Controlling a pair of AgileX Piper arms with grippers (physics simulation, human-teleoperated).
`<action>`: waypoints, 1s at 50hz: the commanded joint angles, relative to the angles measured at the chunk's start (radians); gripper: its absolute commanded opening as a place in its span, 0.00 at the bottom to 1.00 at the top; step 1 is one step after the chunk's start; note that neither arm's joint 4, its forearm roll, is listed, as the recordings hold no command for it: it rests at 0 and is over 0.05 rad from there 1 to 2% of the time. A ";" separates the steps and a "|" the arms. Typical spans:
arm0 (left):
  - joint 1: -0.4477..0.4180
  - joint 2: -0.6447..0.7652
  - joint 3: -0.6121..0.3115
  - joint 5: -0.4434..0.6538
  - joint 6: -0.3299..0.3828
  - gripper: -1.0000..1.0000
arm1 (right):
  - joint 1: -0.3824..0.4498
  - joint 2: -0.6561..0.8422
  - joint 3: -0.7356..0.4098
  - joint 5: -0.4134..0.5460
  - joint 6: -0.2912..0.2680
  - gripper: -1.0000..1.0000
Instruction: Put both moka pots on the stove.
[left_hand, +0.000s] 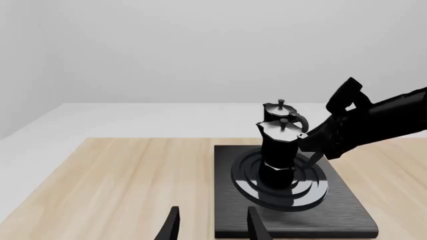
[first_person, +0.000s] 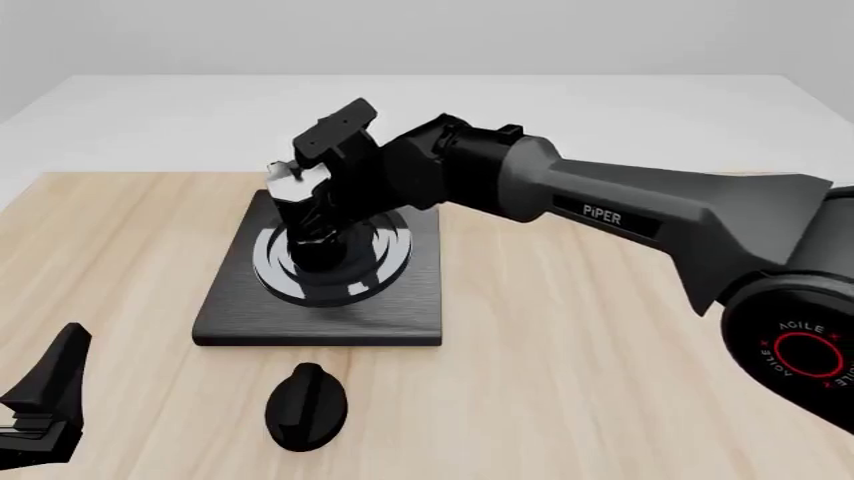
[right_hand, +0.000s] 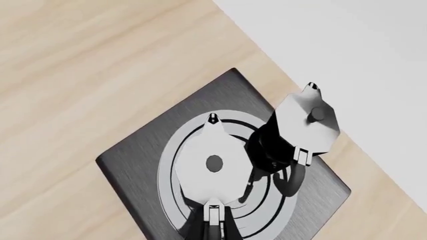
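Both moka pots stand on the black stove (left_hand: 343, 210) (first_person: 240, 318) (right_hand: 133, 154). One moka pot (left_hand: 279, 150) (first_person: 318, 250) (right_hand: 213, 163) is on the middle of the burner rings. My right gripper (left_hand: 311, 142) (right_hand: 212, 229) is shut on its side handle. The other moka pot (left_hand: 281, 109) (right_hand: 307, 125) stands just behind it, nearer the stove's far edge, and only its silver lid (first_person: 284, 184) shows in the front view. My left gripper (left_hand: 213, 229) (first_person: 60, 368) is open and empty, low over the table's near left part, short of the stove.
A black oval knob (first_person: 307, 405) lies on the wooden table (first_person: 574, 380) just in front of the stove. The right arm (first_person: 627, 215) stretches across from the right and hides much of the pots in the front view.
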 joint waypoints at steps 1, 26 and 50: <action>0.000 0.000 0.000 0.000 0.000 1.00 | -0.002 0.014 -0.009 0.010 0.008 0.00; 0.000 0.000 0.000 0.000 0.000 1.00 | 0.006 -0.001 -0.002 0.004 0.018 1.00; 0.000 0.000 0.000 0.000 0.000 1.00 | 0.007 -0.113 0.011 0.071 -0.027 1.00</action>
